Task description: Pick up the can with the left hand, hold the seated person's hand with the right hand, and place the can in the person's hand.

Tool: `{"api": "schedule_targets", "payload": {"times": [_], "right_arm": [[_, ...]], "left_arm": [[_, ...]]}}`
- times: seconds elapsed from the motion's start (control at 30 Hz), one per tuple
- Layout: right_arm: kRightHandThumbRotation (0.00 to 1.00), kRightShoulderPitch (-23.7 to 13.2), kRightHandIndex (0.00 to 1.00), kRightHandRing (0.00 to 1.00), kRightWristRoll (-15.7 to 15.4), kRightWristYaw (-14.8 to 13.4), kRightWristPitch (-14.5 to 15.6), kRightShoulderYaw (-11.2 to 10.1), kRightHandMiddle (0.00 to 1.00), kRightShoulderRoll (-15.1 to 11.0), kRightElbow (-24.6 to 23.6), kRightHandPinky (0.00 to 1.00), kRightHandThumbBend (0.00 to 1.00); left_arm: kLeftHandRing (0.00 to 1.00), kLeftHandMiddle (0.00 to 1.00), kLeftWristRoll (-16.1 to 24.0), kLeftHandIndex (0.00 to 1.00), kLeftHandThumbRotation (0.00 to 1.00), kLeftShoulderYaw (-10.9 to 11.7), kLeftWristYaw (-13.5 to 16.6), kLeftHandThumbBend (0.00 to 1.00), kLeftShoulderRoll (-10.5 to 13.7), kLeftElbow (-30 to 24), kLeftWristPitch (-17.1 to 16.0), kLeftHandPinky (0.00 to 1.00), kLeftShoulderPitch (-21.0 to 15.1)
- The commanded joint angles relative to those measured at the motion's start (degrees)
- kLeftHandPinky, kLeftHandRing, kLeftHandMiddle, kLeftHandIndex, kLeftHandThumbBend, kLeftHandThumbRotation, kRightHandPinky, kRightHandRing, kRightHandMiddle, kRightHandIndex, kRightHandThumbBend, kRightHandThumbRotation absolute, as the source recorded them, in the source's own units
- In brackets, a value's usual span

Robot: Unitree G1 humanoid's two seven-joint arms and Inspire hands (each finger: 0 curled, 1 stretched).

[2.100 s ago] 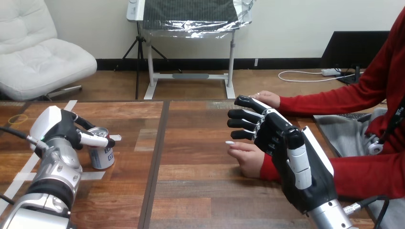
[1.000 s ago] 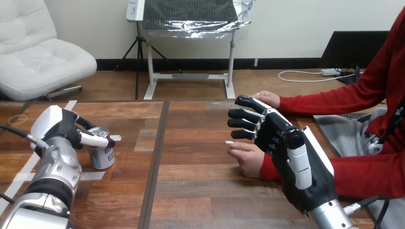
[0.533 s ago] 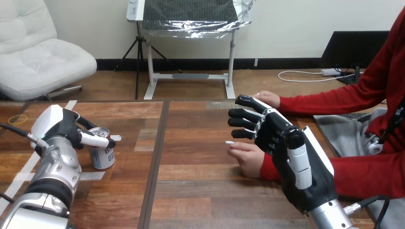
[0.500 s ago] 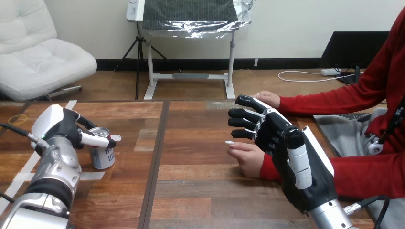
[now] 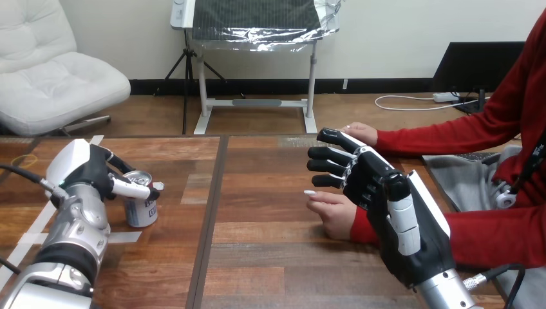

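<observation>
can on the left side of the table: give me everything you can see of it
A small can of silvery metal, with blue print on its side and a shiny rimmed top. It stands upright at the left of the wooden table, beside strips of pale tape. The left hand is curled round its upper part, with the thumb across the front at the rim and the fingers behind. Its base touches the table.

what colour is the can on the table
The can is silvery white with blue markings; the head view shows it best.
</observation>
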Motion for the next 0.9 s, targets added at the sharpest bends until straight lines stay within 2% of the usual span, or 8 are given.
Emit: {"api": "schedule_targets", "payload": {"times": [0.0,0.3,0.7,0.87], "right_arm": [[1.0,-2.99,0.83,0.77,0.28,-0.93,-2.73,-1.09,0.78,0.76,-1.19,0.73,0.85],[1.0,-3.74,0.8,0.74,-2.1,-4.37,-4.9,-1.83,0.74,1.45,0.29,0.68,0.82],[1.0,-7.03,0.79,0.73,-6.16,-6.17,-6.84,-2.3,0.74,-0.46,5.59,0.67,0.84],[1.0,-9.01,0.79,0.74,-9.05,-7.13,-8.51,-2.64,0.74,-1.57,8.81,0.67,0.84]], "left_arm": [[0.4,0.46,0.62,0.48,0.0,-0.2,1.35,0.74,1.19,-3.14,-2.23,0.34,-0.83],[0.41,0.46,0.38,0.49,0.0,0.31,1.51,0.74,1.58,-6.11,-2.53,0.35,-0.79],[0.41,0.44,-0.55,0.49,0.0,2.21,0.63,0.73,2.01,-12.67,-1.71,0.39,-0.38],[0.41,0.44,-0.79,0.49,0.0,2.97,0.34,0.73,2.35,-16.47,-1.8,0.4,0.32]]}}
